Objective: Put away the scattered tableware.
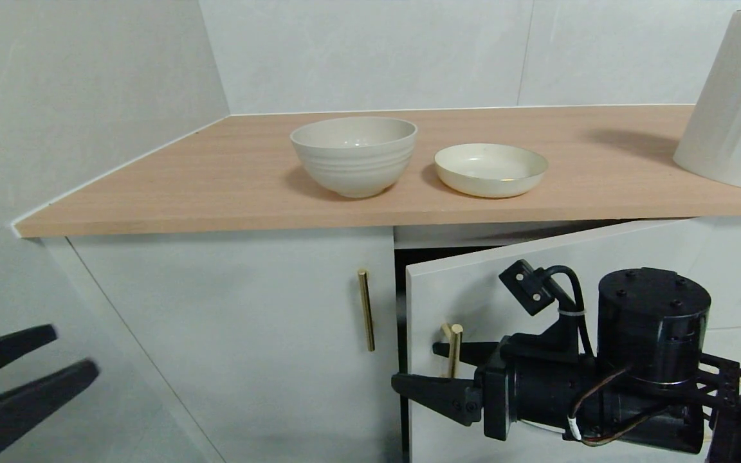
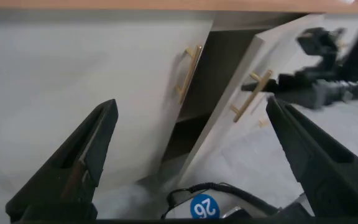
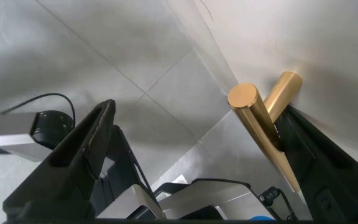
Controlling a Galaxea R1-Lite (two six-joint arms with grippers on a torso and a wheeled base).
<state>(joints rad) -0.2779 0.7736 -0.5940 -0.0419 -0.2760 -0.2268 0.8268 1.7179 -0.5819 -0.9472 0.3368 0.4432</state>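
A ribbed cream bowl (image 1: 353, 154) and a shallow cream dish (image 1: 491, 168) stand side by side on the wooden countertop (image 1: 216, 186). Below it, the right cabinet door (image 1: 473, 289) hangs ajar. My right gripper (image 1: 438, 373) is open at that door's brass handle (image 1: 453, 350). Its two fingers straddle the bar, and the handle (image 3: 266, 130) lies close against one finger (image 3: 328, 168). My left gripper (image 1: 74, 352) is open and holds nothing, low at the left in front of the closed left door (image 1: 229, 334). The left wrist view looks past its fingers (image 2: 79, 162) at both doors.
A white pleated lampshade (image 1: 737, 103) stands on the countertop's right end. The left door has an upright brass handle (image 1: 366, 310). A dark gap (image 1: 400, 308) shows between the doors. Tiled walls close off the back and left.
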